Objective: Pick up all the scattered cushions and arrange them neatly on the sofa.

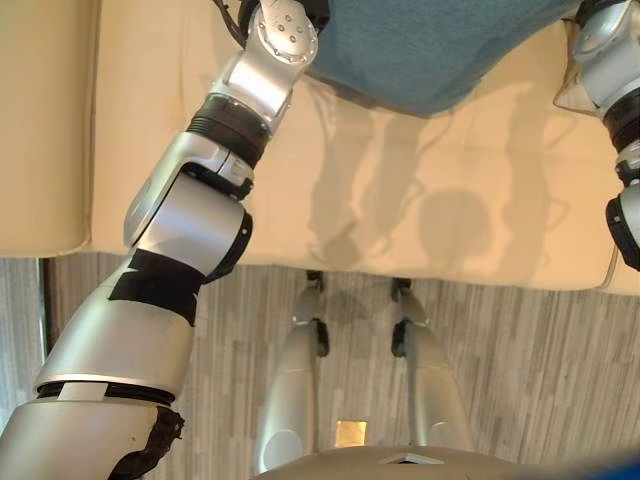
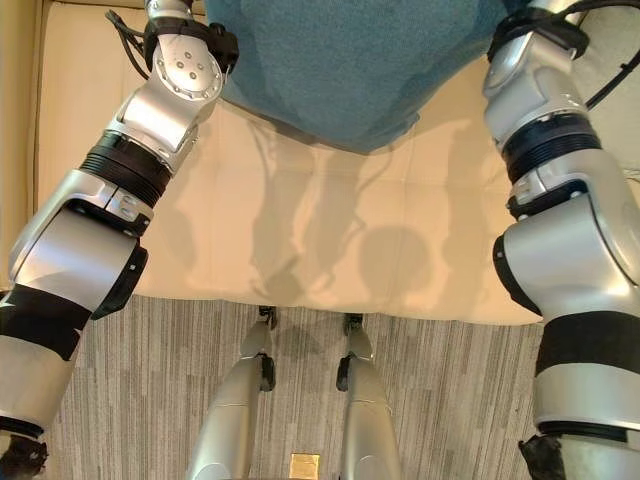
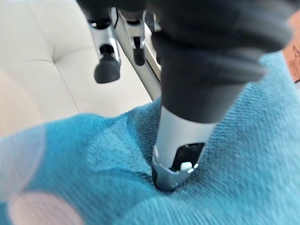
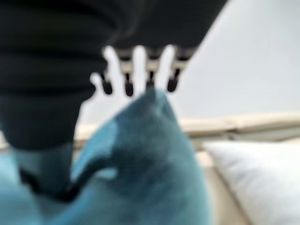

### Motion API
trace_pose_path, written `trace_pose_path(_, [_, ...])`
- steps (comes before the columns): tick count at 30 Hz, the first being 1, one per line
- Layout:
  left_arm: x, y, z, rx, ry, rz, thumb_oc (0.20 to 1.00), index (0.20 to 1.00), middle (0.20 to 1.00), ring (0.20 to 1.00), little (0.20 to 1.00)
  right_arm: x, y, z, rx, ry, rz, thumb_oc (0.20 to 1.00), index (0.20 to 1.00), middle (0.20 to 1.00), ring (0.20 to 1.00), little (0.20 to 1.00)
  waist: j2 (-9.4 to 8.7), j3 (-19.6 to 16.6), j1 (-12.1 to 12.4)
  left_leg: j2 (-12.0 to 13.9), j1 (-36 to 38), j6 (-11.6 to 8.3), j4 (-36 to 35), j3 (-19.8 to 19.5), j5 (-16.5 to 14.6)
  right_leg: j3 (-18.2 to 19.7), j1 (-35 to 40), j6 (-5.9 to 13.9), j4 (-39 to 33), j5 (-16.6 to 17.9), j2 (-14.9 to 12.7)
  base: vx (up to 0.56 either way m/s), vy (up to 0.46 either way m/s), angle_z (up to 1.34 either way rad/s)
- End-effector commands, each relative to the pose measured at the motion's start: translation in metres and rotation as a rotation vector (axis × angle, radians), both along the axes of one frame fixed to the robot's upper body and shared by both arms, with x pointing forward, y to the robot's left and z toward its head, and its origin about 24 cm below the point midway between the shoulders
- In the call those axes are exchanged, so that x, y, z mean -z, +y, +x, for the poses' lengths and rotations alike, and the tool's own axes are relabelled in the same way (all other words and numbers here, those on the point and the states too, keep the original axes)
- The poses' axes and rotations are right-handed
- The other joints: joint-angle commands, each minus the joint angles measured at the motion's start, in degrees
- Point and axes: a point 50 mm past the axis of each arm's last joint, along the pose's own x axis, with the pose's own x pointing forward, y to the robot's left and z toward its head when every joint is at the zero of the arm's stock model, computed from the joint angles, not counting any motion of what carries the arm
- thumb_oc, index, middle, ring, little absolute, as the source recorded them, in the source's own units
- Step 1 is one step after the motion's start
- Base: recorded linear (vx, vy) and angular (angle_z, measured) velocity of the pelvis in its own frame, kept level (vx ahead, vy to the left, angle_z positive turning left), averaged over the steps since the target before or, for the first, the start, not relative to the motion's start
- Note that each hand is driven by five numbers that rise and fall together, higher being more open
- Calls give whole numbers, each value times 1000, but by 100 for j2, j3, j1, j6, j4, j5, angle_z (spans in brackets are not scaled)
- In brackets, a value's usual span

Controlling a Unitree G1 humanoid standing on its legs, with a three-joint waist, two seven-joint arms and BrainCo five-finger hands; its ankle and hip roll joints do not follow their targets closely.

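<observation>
**Teal cushion resting on the sofa, already placed**

Both hands are open at one teal cushion (image 2: 350, 70) on the cream sofa (image 2: 330, 250) seat: left hand (image 3: 187, 140) and right hand (image 4: 42, 159) press thumbs into it. A white cushion (image 4: 262, 183) lies at right. Drawing the hands back remains.

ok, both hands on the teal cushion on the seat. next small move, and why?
Probably draw the open hands away from it. The teal cushion rests on the cream seat and casts a shadow on it. The left hand presses its thumb into the fabric; the right hand is at the other side, a white cushion beyond.
</observation>
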Motion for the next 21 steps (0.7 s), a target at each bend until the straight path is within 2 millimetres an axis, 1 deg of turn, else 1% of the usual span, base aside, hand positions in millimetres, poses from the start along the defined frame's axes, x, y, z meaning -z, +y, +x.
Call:
trace_pose_path(1, [-27, -14, -8, 9, -65, 43, 1000, 1000, 1000, 1000, 1000, -2, -17, -6, 72, -35, 38, 1000, 1000, 1000, 1000, 1000, -368, -350, 14, -375, 533, -369, -10, 87, -1013, 241, 495, 460, -614, 75, 18, 0, 0, 0])
trace_pose_path(3, [-27, -11, -8, 6, -67, 38, 1000, 1000, 1000, 1000, 1000, 2, -23, -6, 88, -13, 42, 1000, 1000, 1000, 1000, 1000, -373, -360, 1, -379, 547, -358, 18, 102, -1048, 256, 497, 467, -611, 86, 18, 0, 0, 0])
trace_pose_path(8, [-31, -1, -9, -25, -74, 47, 1000, 1000, 1000, 1000, 1000, 3, -29, -8, 121, 8, 16, 1000, 1000, 1000, 1000, 1000, -374, -390, -13, -388, 558, -349, 40, 141, -1065, 285, 490, 465, -621, 118, 10, 0, 0, 0])
trace_pose_path(11, [-35, 4, -9, -40, -73, 44, 1000, 1000, 1000, 1000, 1000, 6, -37, -9, 163, 44, 3, 1000, 1000, 1000, 1000, 1000, -366, -411, -20, -388, 548, -351, 40, 154, -1050, 273, 478, 471, -637, 140, 13, 0, 0, 0])
trace_pose_path(15, [-42, 8, -11, -36, -78, 27, 1000, 1000, 1000, 1000, 1000, 3, -44, -12, 215, 61, -26, 1000, 1000, 1000, 1000, 1000, -373, -451, -34, -385, 550, -353, 4, 168, -1024, 264, 469, 482, -666, 157, 22, 0, 0, 0])
trace_pose_path(17, [-49, 14, -15, -71, -102, 38, 1000, 1000, 1000, 1000, 1000, -5, -60, -26, 326, 16, -56, 1000, 1000, 1000, 1000, 1000, -367, -500, -48, -372, 590, -370, -108, 181, -969, 248, 476, 508, -711, 168, 26, 0, 0, 0])
trace_pose_path(18, [-49, 14, -15, -70, -102, 38, 1000, 1000, 1000, 1000, 1000, -5, -61, -26, 326, 17, -56, 1000, 1000, 1000, 1000, 1000, -368, -501, -46, -373, 593, -370, -113, 181, -966, 249, 476, 508, -712, 168, 26, 0, 0, 0])
trace_pose_path(20, [-53, 18, -17, -84, -119, 33, 1000, 1000, 1000, 1000, 1000, -12, -71, -36, 393, -6, -71, 1000, 1000, 1000, 1000, 1000, -358, -551, -63, -378, 618, -366, -133, 191, -971, 247, 472, 510, -717, 165, 21, 4, 1, -2])
trace_pose_path(21, [-53, 18, -17, -84, -119, 33, 1000, 1000, 1000, 1000, 1000, -12, -71, -36, 393, -6, -71, 1000, 1000, 1000, 1000, 1000, -356, -549, -63, -377, 618, -366, -133, 191, -971, 247, 472, 510, -717, 166, 21, 0, 1, -4])
